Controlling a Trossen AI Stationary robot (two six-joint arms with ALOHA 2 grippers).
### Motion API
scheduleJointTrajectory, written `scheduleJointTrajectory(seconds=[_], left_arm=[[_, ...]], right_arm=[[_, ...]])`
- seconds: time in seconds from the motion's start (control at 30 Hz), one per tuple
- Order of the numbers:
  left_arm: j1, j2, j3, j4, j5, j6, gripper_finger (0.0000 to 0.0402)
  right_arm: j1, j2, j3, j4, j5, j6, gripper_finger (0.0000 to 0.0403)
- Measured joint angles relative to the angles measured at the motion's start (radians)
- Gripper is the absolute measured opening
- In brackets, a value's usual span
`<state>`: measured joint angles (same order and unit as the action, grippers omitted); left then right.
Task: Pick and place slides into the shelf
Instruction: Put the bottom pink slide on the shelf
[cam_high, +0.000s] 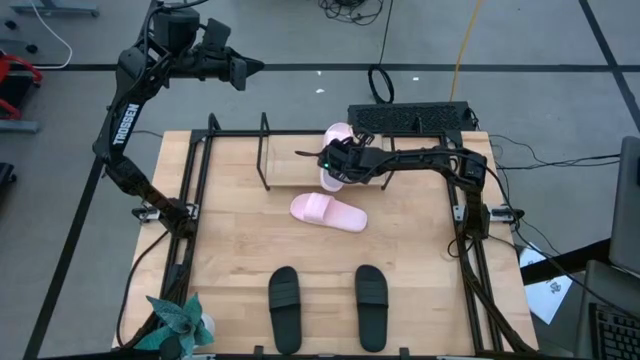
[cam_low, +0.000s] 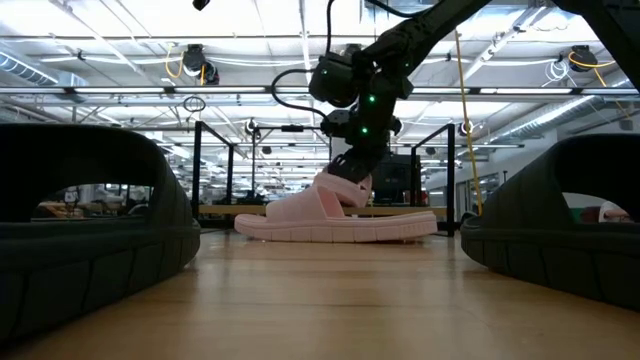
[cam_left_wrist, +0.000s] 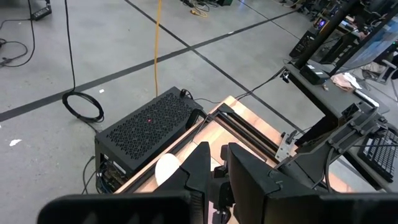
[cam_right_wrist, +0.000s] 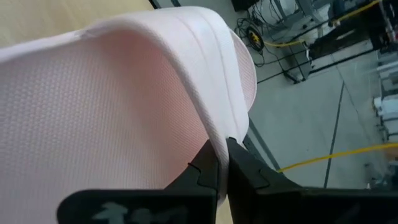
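Note:
My right gripper (cam_high: 335, 165) reaches in from the table's right and is shut on one pale pink slide (cam_high: 336, 140) above the far middle of the table, over the shelf (cam_high: 264, 150), whose upright loops stand on a light wooden base. The second pink slide (cam_high: 328, 212) lies sole down mid-table. Both black slides (cam_high: 284, 308) (cam_high: 371, 305) lie sole down at the near edge and fill the sides of the low view. My left gripper (cam_high: 238, 71) hangs slightly open, high beyond the table's far left corner. My right gripper pinches the pink slide's wide strap at its rim (cam_right_wrist: 211, 134) between its two fingers (cam_right_wrist: 202, 171). The fingers come from the table's right, slanting down. The slide (cam_low: 345, 188) is tilted, raised behind the lying one; its lower end is hidden.
Black table-frame rails run along the left (cam_high: 190, 220) and right (cam_high: 465, 230) sides. A perforated black box (cam_high: 410, 118) sits past the far edge. A small plant (cam_high: 180, 322) stands at the near left corner. Bare wood lies between the pink and black slides.

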<state>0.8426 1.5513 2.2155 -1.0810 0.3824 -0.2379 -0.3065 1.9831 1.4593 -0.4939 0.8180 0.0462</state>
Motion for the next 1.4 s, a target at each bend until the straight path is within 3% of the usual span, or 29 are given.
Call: scheduleJointTrajectory(seconds=[0.37, 1.4], left_arm=[[0.000, 0.000, 0.000, 0.000, 0.000, 0.003, 0.0051], [0.000, 0.000, 0.000, 0.000, 0.000, 0.027, 0.0051]], right_arm=[[0.000, 0.002, 0.033, 0.011, 0.008, -0.164, 0.0001], [-0.028, 0.002, 0.035, -0.005, 0.045, -0.190, 0.0000]])
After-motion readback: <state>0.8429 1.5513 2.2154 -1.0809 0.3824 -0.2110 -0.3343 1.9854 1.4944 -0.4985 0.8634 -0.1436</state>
